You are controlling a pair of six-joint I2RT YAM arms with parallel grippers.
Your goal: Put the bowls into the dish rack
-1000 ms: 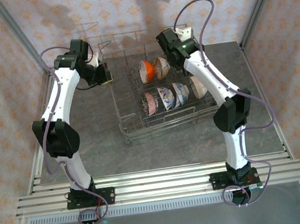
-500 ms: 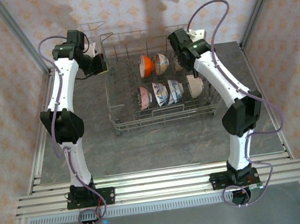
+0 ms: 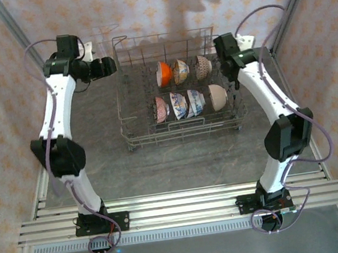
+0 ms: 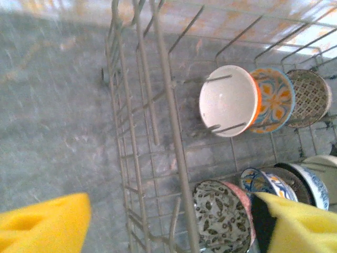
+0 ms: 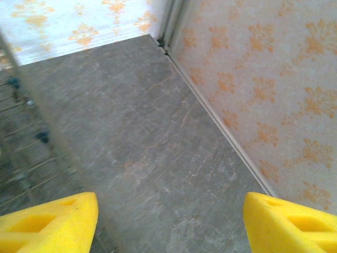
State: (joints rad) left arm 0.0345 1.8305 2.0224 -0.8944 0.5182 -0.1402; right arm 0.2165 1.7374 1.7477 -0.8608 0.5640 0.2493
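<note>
left gripper spread wide and empty, above the dish rack's left wall. right gripper likewise released, over the table beside the rack. seven bowls stand inside in two rows.

Blind spots, both my wrist cams

My L pads are cut by the btm edge. The one at pic right covers pt of the front row, so the blue-and-white bowl shows as a rim only. Grey floral bowl cropped at btm, cream bowl at rt edge. Dish rack runs past top & btm. My R pads are cropped too, and the rack wires beside them are a blur.
</note>
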